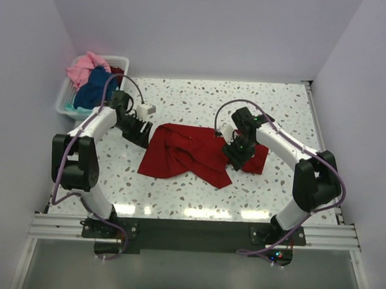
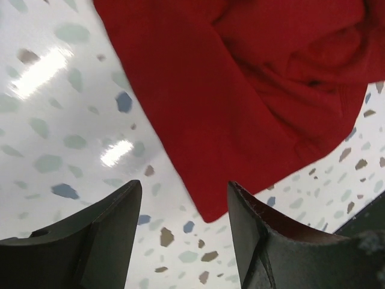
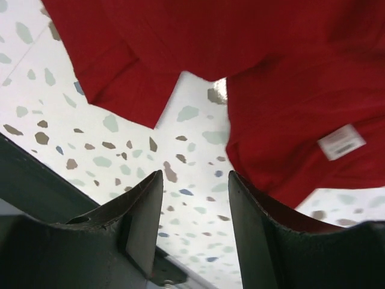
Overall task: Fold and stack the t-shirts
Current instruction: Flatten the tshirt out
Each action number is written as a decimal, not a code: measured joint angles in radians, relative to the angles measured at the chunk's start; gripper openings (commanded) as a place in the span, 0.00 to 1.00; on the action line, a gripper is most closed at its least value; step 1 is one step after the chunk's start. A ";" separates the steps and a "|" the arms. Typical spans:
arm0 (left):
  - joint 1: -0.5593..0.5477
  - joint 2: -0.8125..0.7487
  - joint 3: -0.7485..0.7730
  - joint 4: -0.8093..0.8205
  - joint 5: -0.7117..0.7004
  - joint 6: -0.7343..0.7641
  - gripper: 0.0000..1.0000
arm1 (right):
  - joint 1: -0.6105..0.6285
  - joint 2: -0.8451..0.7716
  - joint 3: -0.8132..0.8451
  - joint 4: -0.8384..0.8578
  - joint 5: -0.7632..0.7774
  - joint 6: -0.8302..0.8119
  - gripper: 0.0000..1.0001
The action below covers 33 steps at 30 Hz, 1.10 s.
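Observation:
A large deep red t-shirt lies crumpled on the speckled table between the arms. My left gripper is open and empty just off the shirt's left edge; in the left wrist view a corner of the red cloth lies just ahead of the fingers. My right gripper is open and empty above the shirt's right part; the right wrist view shows red cloth with a white label. Pink, navy and teal shirts lie in the basket.
A white slatted basket stands at the table's far left corner. A dark rail runs along the near edge. White walls close in the table on three sides.

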 measured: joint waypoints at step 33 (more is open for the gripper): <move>0.085 -0.121 -0.176 0.037 0.018 -0.050 0.65 | -0.020 0.100 -0.262 0.526 -0.227 0.546 0.47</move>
